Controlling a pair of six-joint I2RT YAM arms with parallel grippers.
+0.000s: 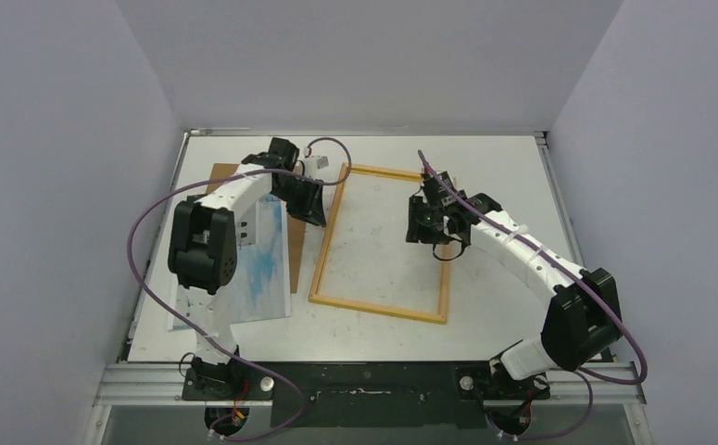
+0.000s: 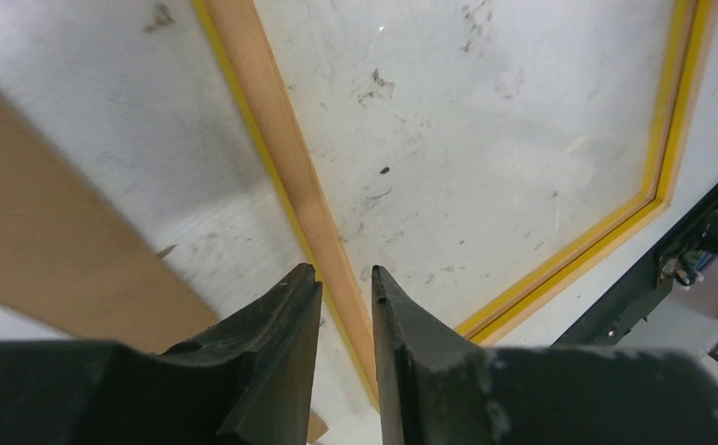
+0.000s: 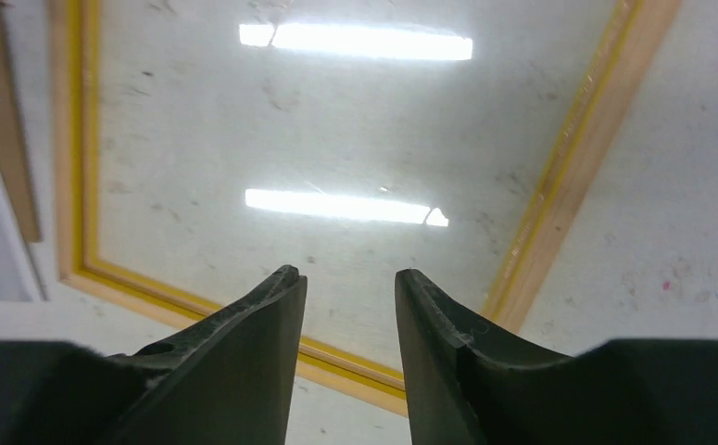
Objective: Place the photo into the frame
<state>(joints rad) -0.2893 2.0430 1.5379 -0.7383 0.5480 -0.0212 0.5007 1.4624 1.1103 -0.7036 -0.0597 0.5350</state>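
The frame (image 1: pixel 378 309) lies flat in the middle of the table (image 1: pixel 503 167), pale wooden back up, with a line of yellow showing along its inner edge. Its left rail (image 2: pixel 271 111) shows through the narrow gap of the left gripper (image 2: pixel 341 273), and from where I stand the two black fingers hang open above that rail, near the frame's far left corner (image 1: pixel 316 215).

The right gripper (image 1: pixel 420 227) hangs over the inside of the frame, closer to the right rail (image 3: pixel 582 153). Its fingers are spread apart with nothing between them (image 3: pixel 347 273). Below them is only the shiny pale surface inside the frame, which reflects the ceiling lights.

The photo (image 1: pixel 262 269) is outside the frame, to its left. It lies picture side up, partly hidden under the left arm. It rests on a brown board (image 1: pixel 296 260), whose edge sits just beside the frame's left rail.
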